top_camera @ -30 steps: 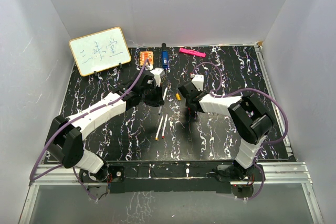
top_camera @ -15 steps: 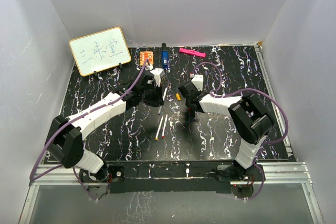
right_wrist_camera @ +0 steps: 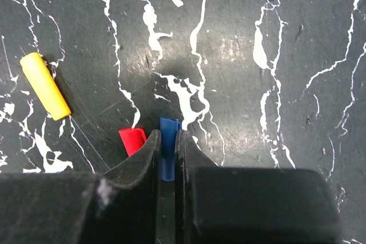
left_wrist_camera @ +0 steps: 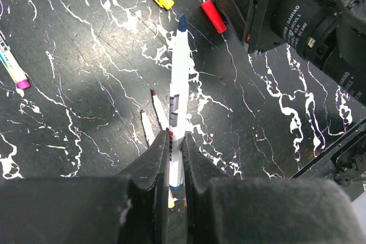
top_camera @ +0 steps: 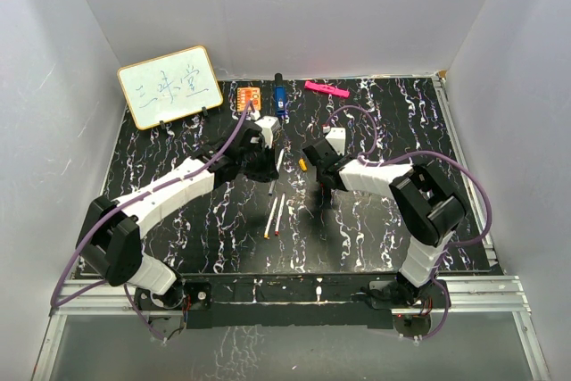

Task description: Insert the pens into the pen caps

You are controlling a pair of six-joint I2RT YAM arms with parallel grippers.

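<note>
On the black marbled table, both arms reach toward the middle, where a yellow cap lies flat.

The left gripper sits on the left side of the yellow cap. Its jaws are pinched tight on the rear of a white pen. The pen's blue tip points toward the yellow cap and is held well above the table.

The right gripper is on the other side of the yellow cap, jaws closed on a blue cap whose open end sticks out past the fingertips.

Two loose pens lie side by side nearer the arm bases than the yellow cap. A pen with a purple end lies further to the left.

A red cap lies between the yellow cap and the held blue cap, just beside the right gripper's finger and partly hidden by it.
</note>
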